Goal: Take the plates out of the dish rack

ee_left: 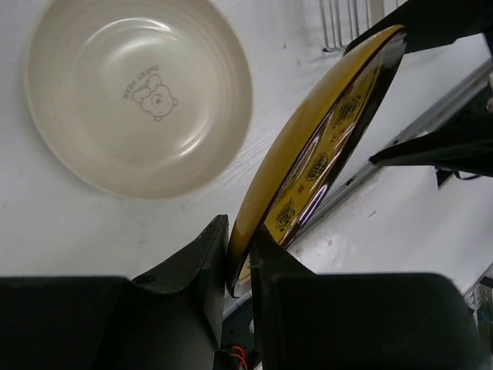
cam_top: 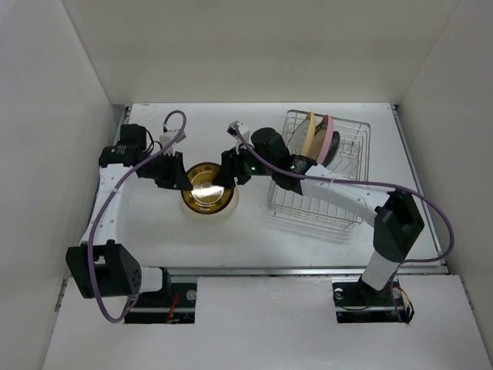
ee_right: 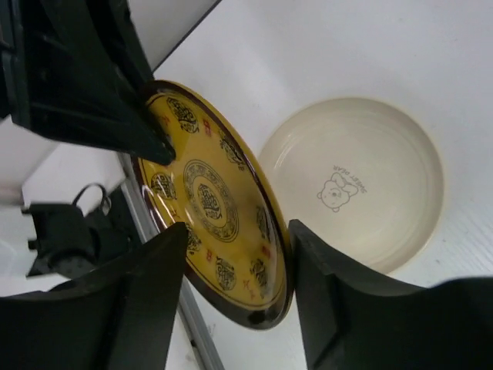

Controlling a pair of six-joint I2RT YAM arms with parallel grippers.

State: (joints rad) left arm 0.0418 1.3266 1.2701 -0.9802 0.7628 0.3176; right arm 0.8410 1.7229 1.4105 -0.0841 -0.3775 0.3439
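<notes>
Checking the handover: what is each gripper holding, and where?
The left gripper pinches the yellow patterned plate by its rim; the right gripper is open around the opposite rim, holding nothing.

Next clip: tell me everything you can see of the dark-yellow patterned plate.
The dark-yellow patterned plate is round and glossy, with a dark brown rim, a central medallion and a ring of dark motifs with small red marks. It is held tilted over the cream plate; whether the two touch cannot be told. The left gripper has its fingers shut on one edge of the rim. The right gripper straddles the opposite edge with its fingers apart; contact there is unclear.
</notes>
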